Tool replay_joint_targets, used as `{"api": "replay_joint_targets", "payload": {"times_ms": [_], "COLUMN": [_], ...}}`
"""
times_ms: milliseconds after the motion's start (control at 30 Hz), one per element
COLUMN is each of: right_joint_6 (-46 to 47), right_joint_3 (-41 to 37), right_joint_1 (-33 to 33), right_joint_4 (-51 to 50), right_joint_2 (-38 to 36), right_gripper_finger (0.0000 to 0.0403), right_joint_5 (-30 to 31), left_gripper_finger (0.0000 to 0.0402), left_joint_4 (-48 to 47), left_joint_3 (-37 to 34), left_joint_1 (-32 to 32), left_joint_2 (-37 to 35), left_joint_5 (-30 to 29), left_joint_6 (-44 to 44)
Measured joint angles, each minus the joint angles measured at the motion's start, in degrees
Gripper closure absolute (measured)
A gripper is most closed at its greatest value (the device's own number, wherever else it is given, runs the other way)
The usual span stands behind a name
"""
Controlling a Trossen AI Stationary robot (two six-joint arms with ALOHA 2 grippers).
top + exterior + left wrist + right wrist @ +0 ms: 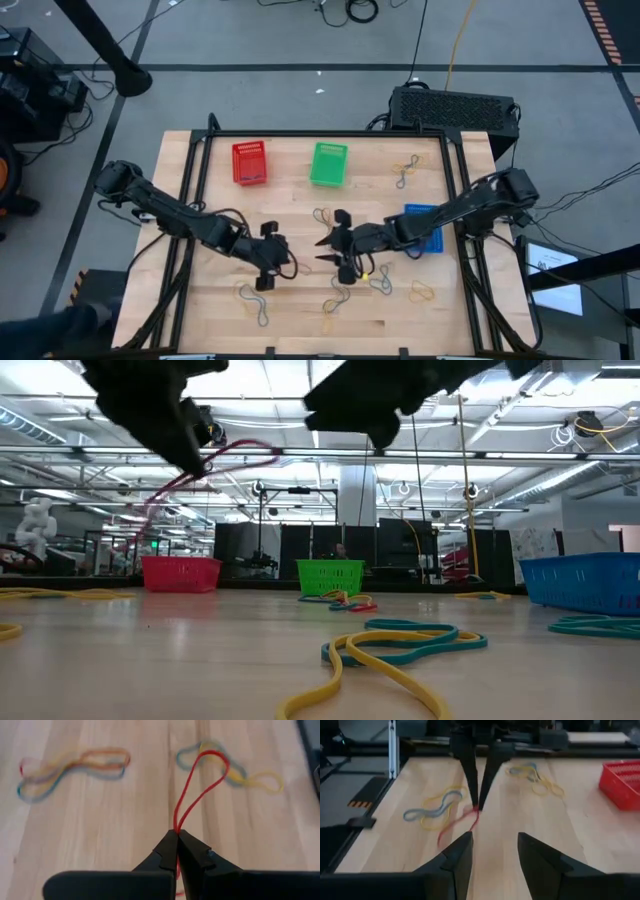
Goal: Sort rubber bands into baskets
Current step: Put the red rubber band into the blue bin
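— While nipped partway along, hangs clear of the table (210, 300) and well short of the red basket (249, 162): speaking of the red band (200, 785), clamped tight in the left gripper (177, 832).
— Looks a thin hold. Could slip out on a quick swing toward that basket.
— Could also snag. Dangles long enough to catch on the lattice rim and end up draped outside instead of dropping in.
— And the right gripper (492, 851)?
— Moves just beside, fingers spread, holding nothing. Might clip the loop or bump the left arm if moved in now.
— Worth minding the loose bands (75, 762) underneath?
— Yes. Might get hooked and dragged along if carried low over those mixed tangles.
— Wrong basket possible?
— Hardly, judging by colour. Needs a clean aim all the same, with the green basket (328, 163) near the red one.
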Motion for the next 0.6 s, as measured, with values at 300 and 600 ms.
{"api": "replay_joint_targets", "payload": {"times_ms": [300, 600], "right_joint_6": [3.26, -2.71], "right_joint_3": [0.00, -0.02], "right_joint_1": [-0.75, -1.49], "right_joint_4": [10.42, 11.29], "right_joint_2": [7.72, 8.76], "right_gripper_finger": [0.0255, 0.0255], "right_joint_5": [-0.97, 4.83], "left_gripper_finger": [0.0389, 0.0389], "left_joint_4": [6.69, 8.74], "left_joint_3": [0.00, -0.04], "left_joint_1": [2.81, 3.71], "left_joint_2": [0.42, 2.03], "left_joint_5": [-3.09, -0.76], "left_joint_6": [4.87, 8.00]}}
